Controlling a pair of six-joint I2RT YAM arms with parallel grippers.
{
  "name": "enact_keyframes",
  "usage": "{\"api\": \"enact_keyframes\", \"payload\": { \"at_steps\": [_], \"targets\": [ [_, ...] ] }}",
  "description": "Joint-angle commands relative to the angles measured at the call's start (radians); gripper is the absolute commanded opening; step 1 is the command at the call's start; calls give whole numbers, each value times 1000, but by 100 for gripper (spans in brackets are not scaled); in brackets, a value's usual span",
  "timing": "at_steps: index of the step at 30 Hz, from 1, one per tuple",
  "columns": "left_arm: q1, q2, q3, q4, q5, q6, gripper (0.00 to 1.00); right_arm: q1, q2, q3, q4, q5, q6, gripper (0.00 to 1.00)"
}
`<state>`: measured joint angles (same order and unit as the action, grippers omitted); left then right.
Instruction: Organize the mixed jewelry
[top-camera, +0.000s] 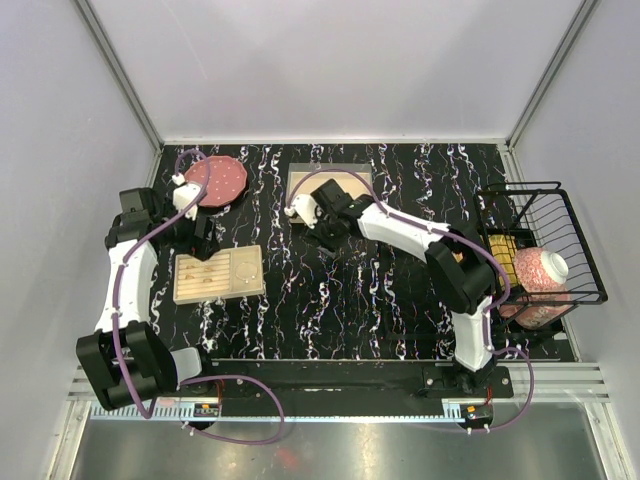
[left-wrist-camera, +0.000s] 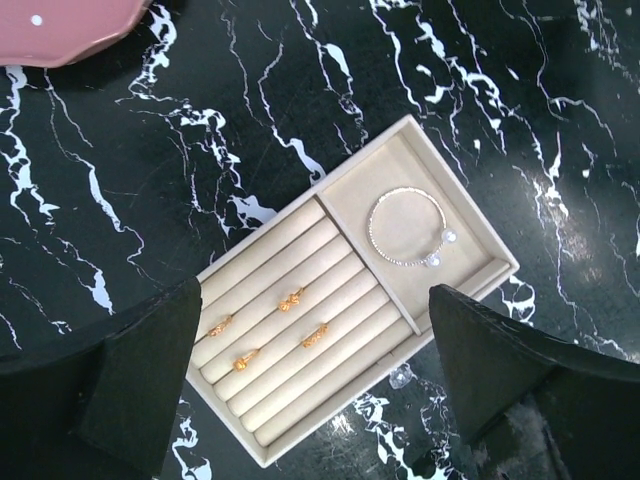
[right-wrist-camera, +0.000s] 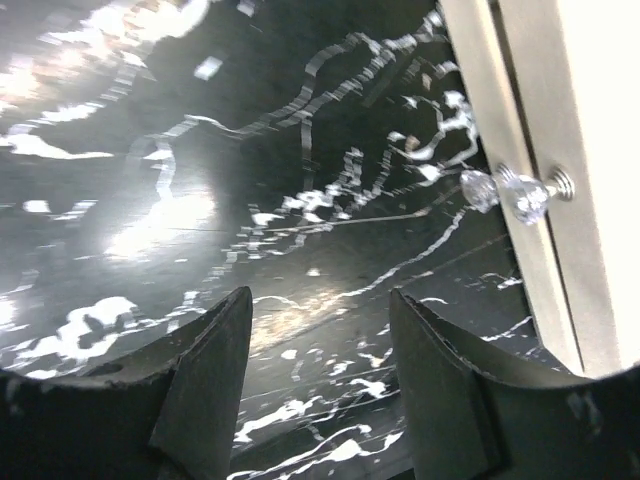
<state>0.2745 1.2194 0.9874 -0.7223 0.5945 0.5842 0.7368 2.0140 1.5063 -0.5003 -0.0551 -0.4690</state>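
The beige tray lies left of centre. In the left wrist view it holds several orange-gold rings set in its padded rolls. A pale silvery bangle lies in its square compartment. A tiny clear knob is fixed to the tray's long front side. My left gripper hovers above the tray, open and empty. My right gripper is open and empty, low over bare black table. A clear crystal knob with a metal stem is fixed to the side of a beige box to its right.
A pink plate sits at the back left. The beige box lies at the back centre. A black wire basket at the right holds a pink-and-white item and a yellow one.
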Motion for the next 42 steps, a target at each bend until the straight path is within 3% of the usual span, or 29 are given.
{"api": "enact_keyframes", "payload": {
  "at_steps": [1,18,42],
  "targets": [
    [17,12,25,101,7,-104,99,82,-100,92,-101,-142,46,63],
    [268,126,92,147,11,-253,99,363,87,330,-136,-117,13,61],
    [361,124,63,129,48,-188,99,424,367,609,-81,-104,-30,54]
  ]
}}
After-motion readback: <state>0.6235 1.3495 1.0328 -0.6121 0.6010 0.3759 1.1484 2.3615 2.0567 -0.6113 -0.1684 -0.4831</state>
